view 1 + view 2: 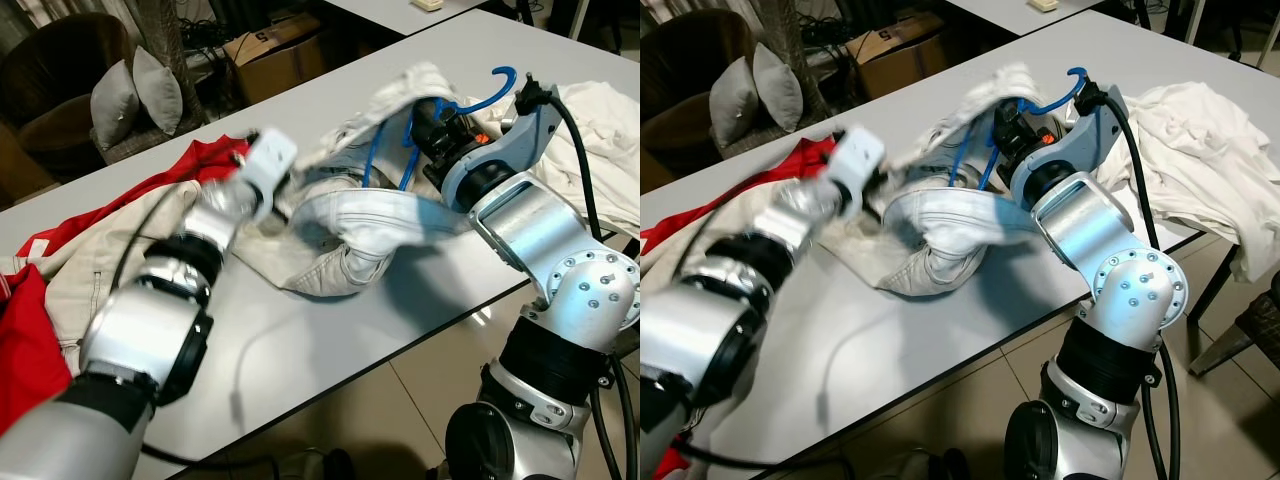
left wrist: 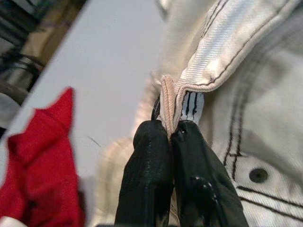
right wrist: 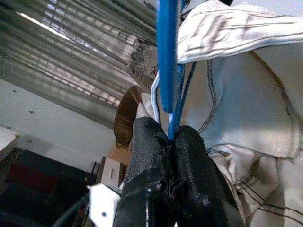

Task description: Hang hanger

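A cream denim jacket (image 1: pixel 360 225) lies bunched on the grey table (image 1: pixel 300 350). A blue wire hanger (image 1: pixel 470 105) sticks up from its far side, hook uppermost. My right gripper (image 3: pixel 170 137) is shut on the hanger's blue wire (image 3: pixel 166 56), close above the jacket's cloth (image 3: pixel 246 109). My left gripper (image 2: pixel 170 135) is shut on a folded edge of the jacket's collar (image 2: pixel 189 90), at the jacket's left side (image 1: pixel 275 195). A dark snap button (image 2: pixel 258 175) shows on the denim beside the fingers.
Red cloth (image 1: pixel 140 195) and beige cloth (image 1: pixel 80 270) lie on the table's left part. A white heap (image 1: pixel 605 120) lies at the right end. Beyond the table stand a cardboard box (image 1: pixel 275 55) and a chair with grey cushions (image 1: pixel 135 90). Tiled floor (image 1: pixel 400 400) shows below the near edge.
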`<state>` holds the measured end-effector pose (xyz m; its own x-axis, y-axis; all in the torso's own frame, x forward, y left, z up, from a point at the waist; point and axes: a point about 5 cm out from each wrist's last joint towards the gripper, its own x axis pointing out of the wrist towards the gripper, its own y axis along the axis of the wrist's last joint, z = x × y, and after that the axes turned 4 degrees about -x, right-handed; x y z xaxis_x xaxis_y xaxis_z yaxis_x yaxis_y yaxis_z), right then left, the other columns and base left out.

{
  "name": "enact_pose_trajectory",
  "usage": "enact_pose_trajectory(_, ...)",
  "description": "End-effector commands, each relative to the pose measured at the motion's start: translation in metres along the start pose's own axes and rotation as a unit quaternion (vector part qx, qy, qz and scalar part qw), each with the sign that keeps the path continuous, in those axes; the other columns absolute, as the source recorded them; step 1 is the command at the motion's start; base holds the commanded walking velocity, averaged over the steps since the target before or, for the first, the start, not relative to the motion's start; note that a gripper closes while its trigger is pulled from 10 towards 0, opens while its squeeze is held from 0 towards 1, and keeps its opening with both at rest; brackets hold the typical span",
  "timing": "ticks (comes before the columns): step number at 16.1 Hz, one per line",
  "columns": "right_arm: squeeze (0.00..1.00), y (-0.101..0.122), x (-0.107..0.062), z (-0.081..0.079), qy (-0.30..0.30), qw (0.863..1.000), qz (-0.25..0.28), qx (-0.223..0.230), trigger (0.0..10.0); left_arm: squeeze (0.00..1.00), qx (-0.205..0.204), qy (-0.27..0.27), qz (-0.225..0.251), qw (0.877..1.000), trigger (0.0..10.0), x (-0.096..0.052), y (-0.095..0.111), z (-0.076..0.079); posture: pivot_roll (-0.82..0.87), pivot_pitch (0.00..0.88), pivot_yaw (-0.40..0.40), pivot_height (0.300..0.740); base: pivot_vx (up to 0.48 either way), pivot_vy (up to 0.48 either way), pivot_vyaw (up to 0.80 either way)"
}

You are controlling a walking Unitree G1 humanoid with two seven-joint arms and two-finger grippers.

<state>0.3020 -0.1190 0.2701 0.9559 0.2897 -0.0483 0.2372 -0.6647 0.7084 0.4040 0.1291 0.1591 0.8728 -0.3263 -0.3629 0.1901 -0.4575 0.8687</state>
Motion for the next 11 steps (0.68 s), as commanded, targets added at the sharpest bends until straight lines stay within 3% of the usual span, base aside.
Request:
enact_pose_trajectory(1,0.00,0.008,-0.004,-0.018,0.039,0.999,0.015,-0.004,10.0,0.00,0.005,-0.009,-0.032,0.999,0.0,-0.002,-0.017,0.001,-0.20,0.054,0.259,0.740,0.000,0.000,0.00)
enact_pose_trajectory(4,0.00,0.018,0.000,-0.028,0.052,0.998,0.019,-0.007,10.0,0.00,-0.001,-0.125,-0.074,0.989,0.0,-0.005,-0.063,0.038,-0.20,0.056,0.251,0.740,0.000,0.000,0.00)
enact_pose_trajectory(5,0.00,0.027,0.002,-0.029,0.052,0.998,0.031,-0.032,10.0,0.00,-0.016,-0.165,-0.076,0.983,0.0,-0.010,-0.079,0.049,-0.20,0.060,0.242,0.740,0.000,0.000,0.00)
enact_pose_trajectory(8,0.00,0.042,0.003,-0.037,0.069,0.993,0.044,-0.083,10.0,0.00,-0.037,-0.153,-0.083,0.984,0.0,-0.022,-0.106,0.044,-0.19,0.068,0.225,0.740,0.000,0.000,0.00)
enact_pose_trajectory(10,0.00,0.050,0.003,-0.040,0.080,0.988,0.045,-0.121,10.0,0.00,-0.026,-0.165,-0.082,0.983,0.1,-0.034,-0.126,0.042,-0.18,0.075,0.213,0.740,0.000,0.000,0.00)
enact_pose_trajectory(11,0.00,0.052,0.004,-0.039,0.080,0.988,0.046,-0.126,10.0,0.00,-0.022,-0.170,-0.079,0.982,0.6,-0.038,-0.130,0.042,-0.18,0.076,0.211,0.740,0.000,0.000,0.00)
